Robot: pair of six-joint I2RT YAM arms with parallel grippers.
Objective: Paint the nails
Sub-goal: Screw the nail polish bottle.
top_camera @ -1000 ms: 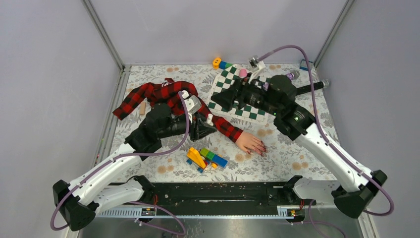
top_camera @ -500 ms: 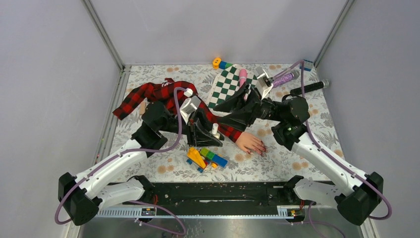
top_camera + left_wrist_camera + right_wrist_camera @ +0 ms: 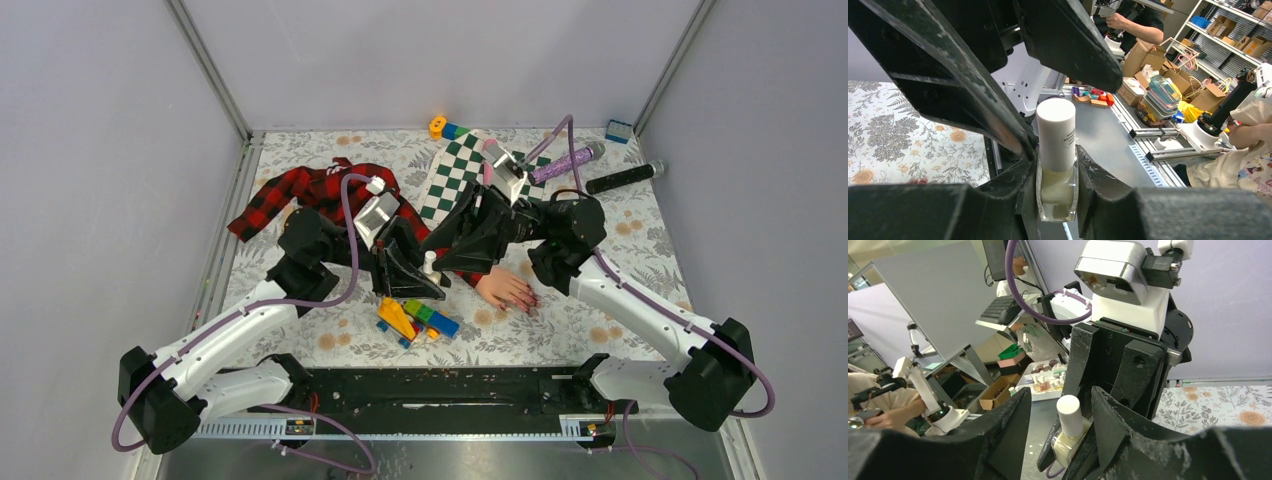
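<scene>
So here's where we're at: the nails are glossy dark red, tiny, sitting at the fingertips of the pale pink mannequin hand, which lies flat on the flowery tabletop. They're just to the near-right of where both tools meet, and neither tool touches them.

The left tool is clamped tight on the small pale bottle, squeezing its clear glass base. The bottle stands upright with a smooth white cylinder cap on top and creamy liquid inside. The right tool is partly open, with one chunky black finger on either side of that cap. From the wrist view we see gaps on both sides, so it has hold of nothing.

The hand's long axis runs diagonally, from the red-black plaid sleeve at far left down toward the near right, so the nails point near-right. A heap of colourful plastic bricks sits just near-left of the hand.
</scene>
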